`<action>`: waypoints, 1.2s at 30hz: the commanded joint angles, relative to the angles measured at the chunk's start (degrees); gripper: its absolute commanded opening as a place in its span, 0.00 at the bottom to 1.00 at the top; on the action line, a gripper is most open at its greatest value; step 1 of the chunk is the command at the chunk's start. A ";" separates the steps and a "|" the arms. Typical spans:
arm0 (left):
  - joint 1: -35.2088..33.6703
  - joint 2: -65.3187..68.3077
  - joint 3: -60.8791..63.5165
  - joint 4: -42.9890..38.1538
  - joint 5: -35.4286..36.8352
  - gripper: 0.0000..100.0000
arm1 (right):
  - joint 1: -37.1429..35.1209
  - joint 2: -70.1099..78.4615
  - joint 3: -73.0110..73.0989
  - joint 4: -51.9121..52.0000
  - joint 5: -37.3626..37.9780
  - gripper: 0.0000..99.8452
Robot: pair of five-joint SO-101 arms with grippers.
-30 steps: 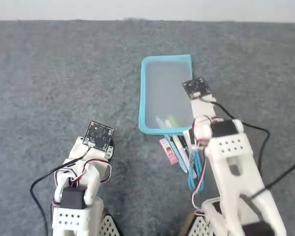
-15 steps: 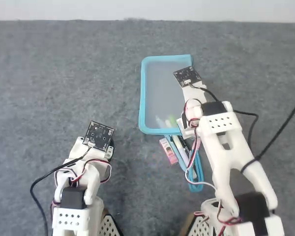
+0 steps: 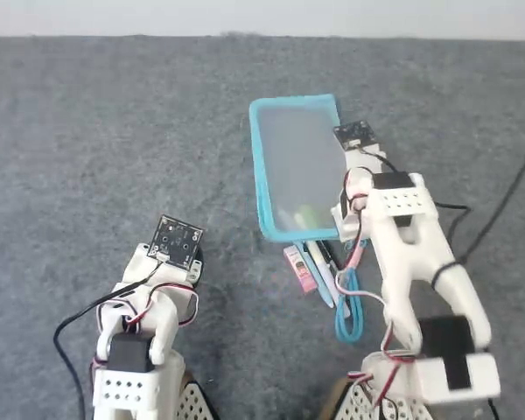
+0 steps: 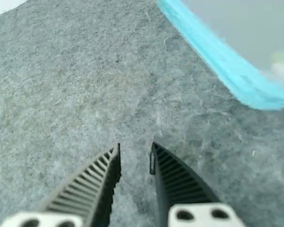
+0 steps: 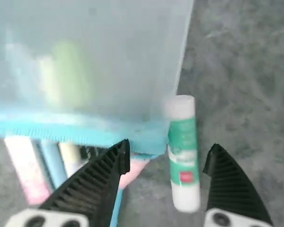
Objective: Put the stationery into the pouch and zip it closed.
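A glue stick [image 5: 182, 156] lies between the right gripper's [image 5: 169, 144] wide-spread fingers, just beside the pouch [image 5: 94, 61] right of centre; the left gripper's [image 4: 135, 149] fingers stand narrowly parted

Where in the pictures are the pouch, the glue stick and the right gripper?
pouch [image 3: 299, 149], high view, on its bare translucent face.
glue stick [image 5: 183, 153], right wrist view, on its green label.
right gripper [image 5: 169, 144], right wrist view, midway between its open fingertips.

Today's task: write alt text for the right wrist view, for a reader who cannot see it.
The open right gripper hangs over a green-and-white glue stick lying on grey felt beside a translucent blue pouch. Pens poke from the pouch's edge.
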 commanded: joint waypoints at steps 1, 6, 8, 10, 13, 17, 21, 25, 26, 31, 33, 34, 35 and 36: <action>-0.18 -1.32 -0.48 -2.02 0.79 0.10 | -3.03 -12.88 -0.09 5.23 -2.29 0.26; -0.18 -1.32 -0.48 -2.02 0.79 0.10 | -10.24 -16.48 9.05 2.77 -2.73 0.26; -0.18 -1.32 -0.48 -1.85 0.79 0.10 | -10.59 -14.46 11.96 0.04 -2.73 0.26; -0.35 -1.32 -0.48 -1.85 0.79 0.10 | -9.89 -11.65 13.36 -2.24 -2.73 0.26; -0.44 -1.32 -0.48 -1.85 0.79 0.10 | -7.78 -6.37 13.45 -3.56 -2.81 0.26; -0.44 -1.32 -0.48 -1.85 0.79 0.10 | -6.02 -0.31 12.13 -5.05 -2.99 0.26; -0.44 -1.32 -0.48 -1.85 0.79 0.10 | -5.32 3.56 10.20 -4.53 -7.12 0.26; -0.44 -1.32 -0.48 -1.85 0.79 0.10 | -5.49 5.23 9.76 -4.88 -8.00 0.23; -0.44 -1.32 -0.48 -1.85 0.79 0.10 | -5.49 5.23 9.76 -4.97 -8.09 0.20; -0.44 -1.32 -0.48 -1.85 0.79 0.10 | -3.12 5.14 7.21 -4.18 -7.65 0.00; -0.44 -1.32 -0.48 -1.93 0.79 0.10 | -1.10 5.14 4.92 -1.27 -7.56 0.02; -0.44 -1.32 -0.48 -1.93 0.79 0.10 | 0.22 5.14 3.25 0.92 -7.47 0.02; -0.44 -1.32 -0.48 -1.93 0.79 0.10 | 1.63 5.14 1.32 2.95 -7.03 0.02; -0.44 -1.32 -0.48 -1.93 0.79 0.10 | 2.86 5.05 -0.53 5.05 -5.63 0.02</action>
